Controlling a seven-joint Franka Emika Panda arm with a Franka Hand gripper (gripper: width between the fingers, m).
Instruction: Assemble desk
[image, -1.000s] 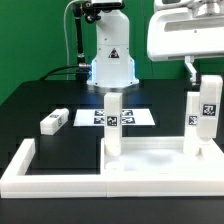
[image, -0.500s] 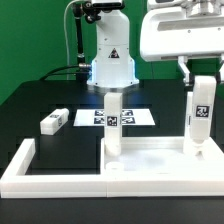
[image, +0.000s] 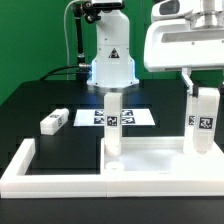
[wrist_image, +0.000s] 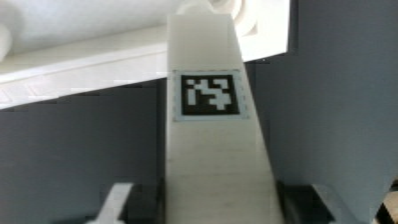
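White leg was gripped upright by the pincer at the tabletop's corner; if tilted on seating, it could be jammed crooked or knocked loose.

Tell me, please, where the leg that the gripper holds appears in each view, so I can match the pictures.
Exterior view: the held leg stands upright at the exterior view's right, under the gripper, at a corner of the tabletop.
Wrist view: the held leg runs through the centre of the picture, between the fingers.
Shared landmark: the white tabletop below that leg, seen in both views.
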